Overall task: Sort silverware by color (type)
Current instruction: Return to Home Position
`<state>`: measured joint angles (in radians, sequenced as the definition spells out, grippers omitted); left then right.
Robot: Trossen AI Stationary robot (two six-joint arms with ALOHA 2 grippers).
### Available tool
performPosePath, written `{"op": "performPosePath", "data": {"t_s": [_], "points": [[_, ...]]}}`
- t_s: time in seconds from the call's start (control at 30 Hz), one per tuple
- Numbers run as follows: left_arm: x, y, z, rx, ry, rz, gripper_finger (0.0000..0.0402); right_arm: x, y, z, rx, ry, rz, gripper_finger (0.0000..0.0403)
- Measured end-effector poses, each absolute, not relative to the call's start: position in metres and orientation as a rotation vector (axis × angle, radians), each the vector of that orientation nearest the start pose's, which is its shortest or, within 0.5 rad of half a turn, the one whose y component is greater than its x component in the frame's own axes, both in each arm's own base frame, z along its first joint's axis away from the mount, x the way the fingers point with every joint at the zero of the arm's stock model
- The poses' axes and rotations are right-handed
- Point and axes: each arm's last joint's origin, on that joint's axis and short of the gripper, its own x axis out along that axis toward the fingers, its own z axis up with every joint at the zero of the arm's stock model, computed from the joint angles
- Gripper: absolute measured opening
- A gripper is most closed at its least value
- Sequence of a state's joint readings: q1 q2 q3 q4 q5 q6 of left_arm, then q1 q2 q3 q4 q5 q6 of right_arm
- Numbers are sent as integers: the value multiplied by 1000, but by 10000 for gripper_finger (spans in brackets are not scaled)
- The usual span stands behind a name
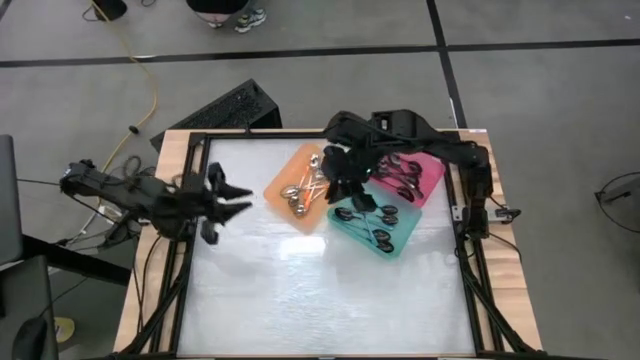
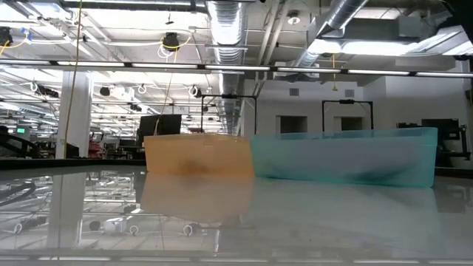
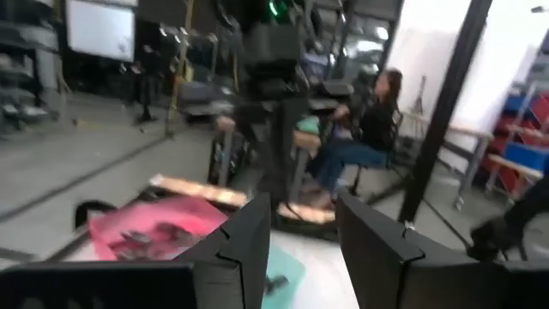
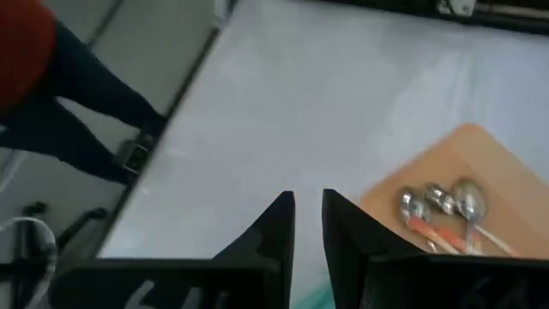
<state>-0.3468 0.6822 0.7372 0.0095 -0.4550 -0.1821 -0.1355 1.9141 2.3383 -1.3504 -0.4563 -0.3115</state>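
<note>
The spoons lie sorted in three trays. Shiny spoons with orange handles point(image 1: 303, 190) point(image 4: 442, 208) lie in the orange tray point(image 1: 283, 180). Dark spoons with teal handles point(image 1: 372, 222) lie in the teal tray point(image 1: 400, 240). All-black spoons point(image 1: 405, 172) lie in the pink tray point(image 1: 432, 185). My right gripper point(image 1: 340, 190) point(image 4: 309, 199) hangs above the gap between the orange and teal trays, with a narrow gap between its fingers and nothing in it. My left gripper point(image 1: 245, 199) point(image 3: 304, 206) is open and empty, raised over the table's left part.
The low view shows the orange tray point(image 2: 198, 155) and the teal tray point(image 2: 344, 155) side by side, with bare glossy table in front. A large black box lies beyond the far-left corner. A seated person point(image 3: 360, 129) shows in the room, and a person's legs point(image 4: 77, 103) by the table's edge.
</note>
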Motion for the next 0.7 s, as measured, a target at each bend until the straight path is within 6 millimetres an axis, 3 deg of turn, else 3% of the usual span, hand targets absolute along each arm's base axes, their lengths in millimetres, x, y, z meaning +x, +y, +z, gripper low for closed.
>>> {"op": "performPosePath", "data": {"t_s": [0.33,0.5,0.7], "points": [[72,-12,370,-283,-276,88,121,332,-32,455,-31,789,485,70],[47,-4,368,-288,-338,51,121,290,-32,472,-31,755,459,70],[45,-3,347,-287,-333,71,121,235,-27,464,-15,579,389,70]]}}
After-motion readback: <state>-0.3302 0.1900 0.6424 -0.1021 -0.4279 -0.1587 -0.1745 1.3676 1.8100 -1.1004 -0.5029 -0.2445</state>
